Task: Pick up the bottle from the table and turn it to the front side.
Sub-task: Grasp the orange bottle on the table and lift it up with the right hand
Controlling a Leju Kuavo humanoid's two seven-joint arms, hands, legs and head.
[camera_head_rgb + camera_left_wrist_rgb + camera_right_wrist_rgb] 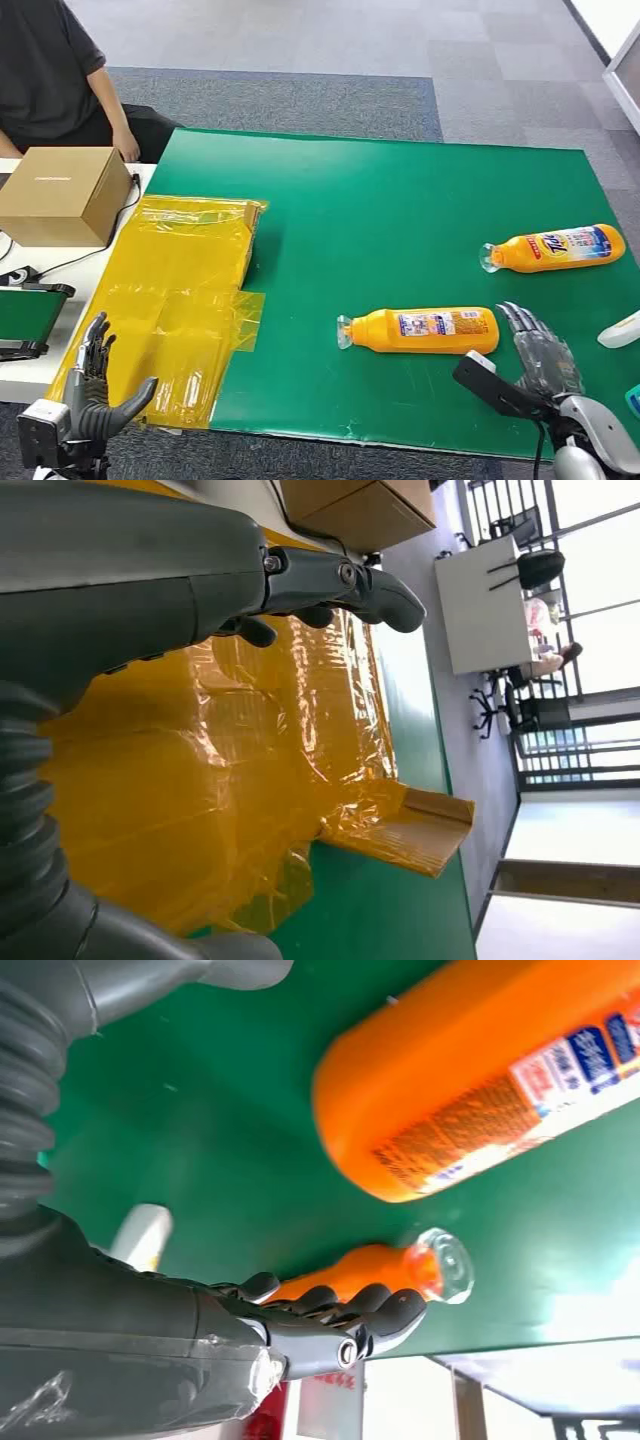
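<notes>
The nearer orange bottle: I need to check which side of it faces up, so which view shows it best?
The head view: the nearer orange bottle lies whole on the green mat, label up, clear cap pointing left, just beyond the right robot hand. The right wrist view shows only its blurred base end.

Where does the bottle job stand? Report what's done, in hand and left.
Done: nothing; both orange bottles lie flat on the green table. In hand: the right hand is open beside the base of the nearer orange bottle, not touching it. The left hand is open near the yellow plastic sheet. Left: grip, lift, turn.
</notes>
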